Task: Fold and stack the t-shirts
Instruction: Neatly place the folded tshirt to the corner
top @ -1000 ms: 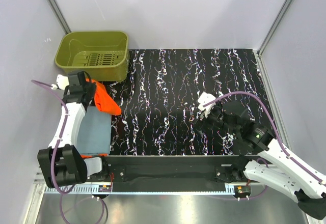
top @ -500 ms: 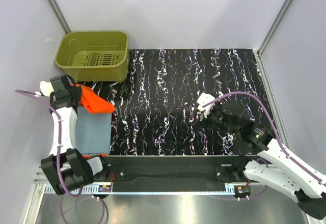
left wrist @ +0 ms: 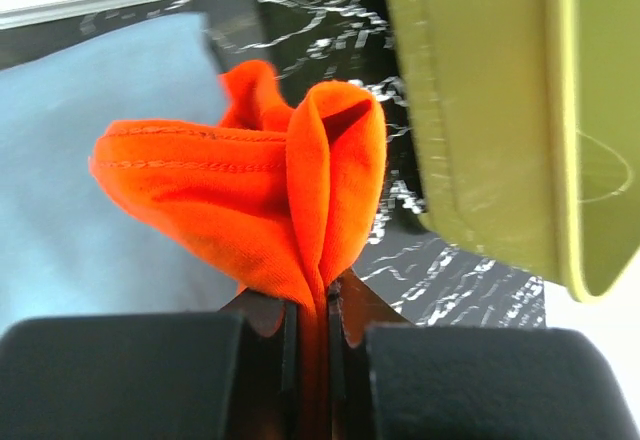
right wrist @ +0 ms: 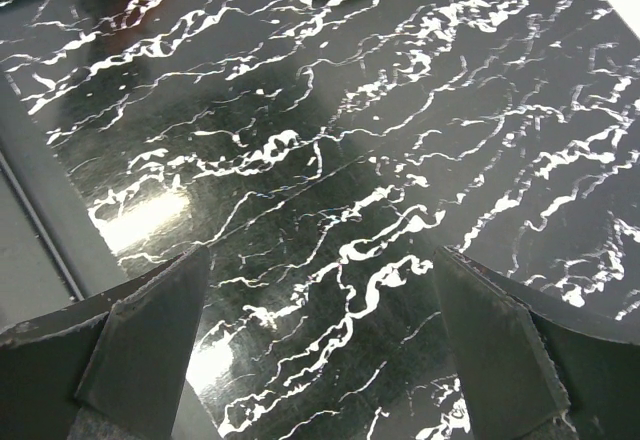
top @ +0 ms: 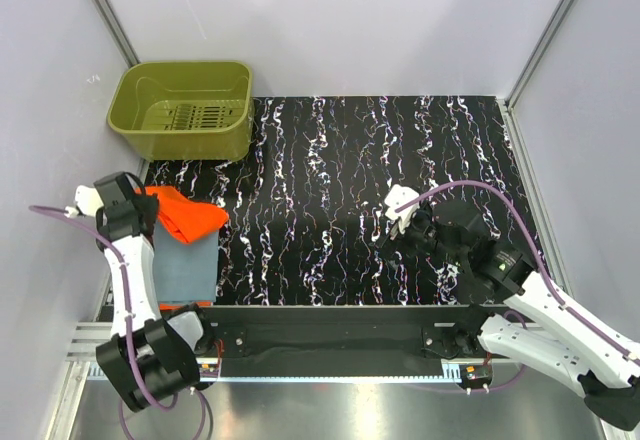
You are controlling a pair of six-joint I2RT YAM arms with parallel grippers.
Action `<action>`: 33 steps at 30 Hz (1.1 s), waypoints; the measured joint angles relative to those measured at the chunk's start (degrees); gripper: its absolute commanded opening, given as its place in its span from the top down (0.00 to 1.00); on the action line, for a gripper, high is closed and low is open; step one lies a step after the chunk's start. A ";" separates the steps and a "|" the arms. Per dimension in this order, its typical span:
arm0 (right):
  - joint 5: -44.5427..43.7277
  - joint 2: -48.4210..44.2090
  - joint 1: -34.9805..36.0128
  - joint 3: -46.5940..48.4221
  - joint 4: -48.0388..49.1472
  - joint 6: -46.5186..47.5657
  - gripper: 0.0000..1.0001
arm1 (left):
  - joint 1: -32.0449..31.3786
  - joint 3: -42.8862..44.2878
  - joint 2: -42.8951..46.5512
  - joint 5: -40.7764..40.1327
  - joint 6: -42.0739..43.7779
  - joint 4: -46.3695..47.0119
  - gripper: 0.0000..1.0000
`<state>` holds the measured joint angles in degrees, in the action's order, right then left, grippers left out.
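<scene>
Looking down from the top external view, the left claw (top: 143, 212) sits at the far left edge of the black white-veined desk (top: 330, 160), pinched shut on one end of the bright orange cloth t-shirt (top: 188, 216). That shirt lies bunched, its loose end over the far end of the dusty blue-grey folded t-shirt (top: 186, 268), a flat rectangle at the desk's near left corner. The olive-green plastic basket (top: 200, 138) stands in the far left corner, just beyond both shirts. The right claw (top: 397, 216) hangs over the right middle of the desk, well apart from the shirts, with nothing in it

From the left wrist view, the two dark fingers (left wrist: 250, 325) of the left claw stand almost together, with a thin pleat of the orange t-shirt clamped between them. The cloth fans out beyond the tips into a folded lobe with a stitched hem showing. Behind it on the left lies the pale blue-grey t-shirt, and on the right is the basket's wall, with a strip of the desk between them

From the right wrist view, the right claw's fingers (right wrist: 150, 345) stand spread wide at the lower corners, holding nothing, with only the glossy desk surface seen between them. The tips do not touch the desk
</scene>
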<state>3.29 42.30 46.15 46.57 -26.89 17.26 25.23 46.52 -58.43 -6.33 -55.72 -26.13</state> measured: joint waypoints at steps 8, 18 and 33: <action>1.88 1.49 0.02 0.00 -0.02 -0.02 0.00 | 2.84 -6.05 5.95 -3.87 -2.03 -7.39 0.99; 3.82 1.36 0.02 0.00 -0.09 0.00 0.00 | 4.79 -13.07 10.43 -7.13 -7.87 -12.20 0.99; 5.01 1.36 0.96 -0.17 -0.46 -0.04 0.00 | 5.16 -15.15 13.22 -12.57 -13.62 -21.07 0.83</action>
<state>8.29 43.66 47.11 46.39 -27.35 17.21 30.39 31.38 -45.21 -18.90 -69.34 -47.20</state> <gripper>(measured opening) 0.994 0.094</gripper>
